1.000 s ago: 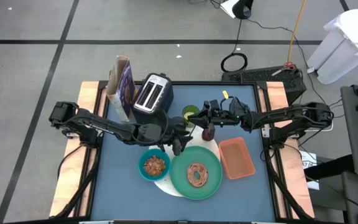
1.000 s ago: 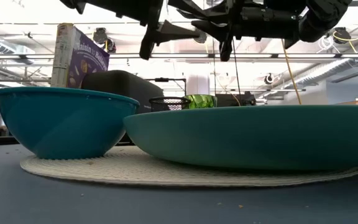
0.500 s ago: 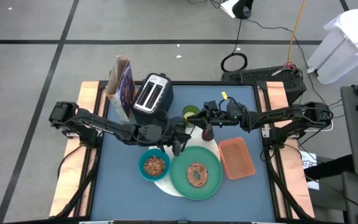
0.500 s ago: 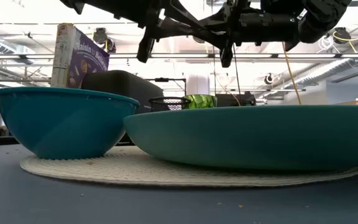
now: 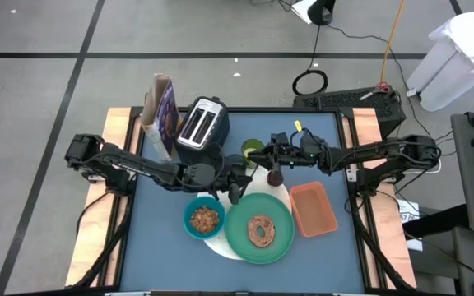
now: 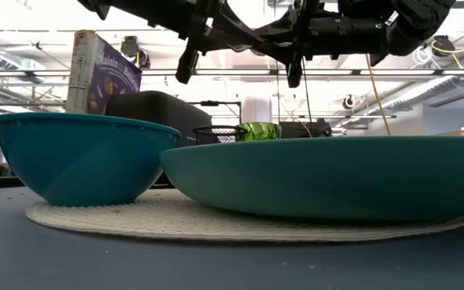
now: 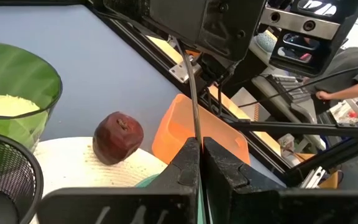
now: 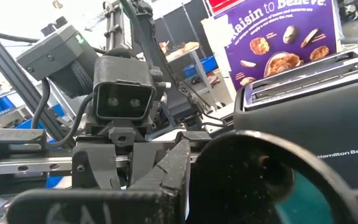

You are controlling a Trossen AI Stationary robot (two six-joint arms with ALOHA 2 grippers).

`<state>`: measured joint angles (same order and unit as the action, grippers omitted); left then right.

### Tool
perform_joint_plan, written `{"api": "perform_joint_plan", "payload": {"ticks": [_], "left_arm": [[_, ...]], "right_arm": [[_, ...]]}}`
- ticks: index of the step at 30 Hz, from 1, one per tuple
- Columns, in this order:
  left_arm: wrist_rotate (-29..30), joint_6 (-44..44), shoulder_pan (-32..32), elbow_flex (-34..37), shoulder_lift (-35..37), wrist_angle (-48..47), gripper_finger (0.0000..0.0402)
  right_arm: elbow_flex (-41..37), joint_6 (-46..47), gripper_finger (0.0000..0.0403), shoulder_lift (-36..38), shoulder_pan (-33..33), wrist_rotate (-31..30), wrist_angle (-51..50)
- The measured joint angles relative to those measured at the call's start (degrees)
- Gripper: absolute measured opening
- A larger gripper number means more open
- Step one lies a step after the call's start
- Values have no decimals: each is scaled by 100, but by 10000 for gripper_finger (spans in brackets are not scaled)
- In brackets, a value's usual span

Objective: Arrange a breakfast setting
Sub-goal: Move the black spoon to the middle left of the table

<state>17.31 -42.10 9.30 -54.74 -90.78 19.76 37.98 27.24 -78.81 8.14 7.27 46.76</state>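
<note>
- The metal spoon (image 7: 194, 118) is up in the air, pinched tight between the fingers of the left gripper (image 5: 235, 191).
- The right gripper (image 5: 275, 164) meets it over the middle of the table and holds the same spoon.
- Below them lies a white round plate (image 5: 220, 240) with a big green plate (image 5: 278, 238) and a small teal bowl (image 5: 204, 219) on it.
- The bowl sits left of the green plate.
- A small red fruit (image 7: 118, 137) rests at the far edge of the white plate.
- A yellow-green cup (image 5: 251, 150) stands just beyond it.
- An orange tray (image 5: 313, 209) lies to the right.
- The toaster (image 5: 202, 124) and a cereal box (image 5: 162, 113) stand at the far left.
</note>
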Motion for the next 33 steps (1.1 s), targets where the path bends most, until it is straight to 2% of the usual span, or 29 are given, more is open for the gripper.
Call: {"api": "perform_joint_plan", "payload": {"ticks": [6,9,15,22,27,33], "left_arm": [[-12,-3,0,0,0,-11,9],[-12,4,0,0,0,-38,9],[-34,63,4,0,0,-58,8],[-81,63,9,0,51,-86,8],[-30,216,24,9,234,-151,8],[60,418,26,4,600,-398,8]], "right_arm": [[0,-109,60,0,-2,31,8],[0,-130,74,0,-2,93,24],[0,-56,148,13,-2,502,43],[0,-469,226,368,9,522,-65],[0,-1251,248,880,11,505,-718],[0,-1842,251,1519,11,492,-1747]]}}
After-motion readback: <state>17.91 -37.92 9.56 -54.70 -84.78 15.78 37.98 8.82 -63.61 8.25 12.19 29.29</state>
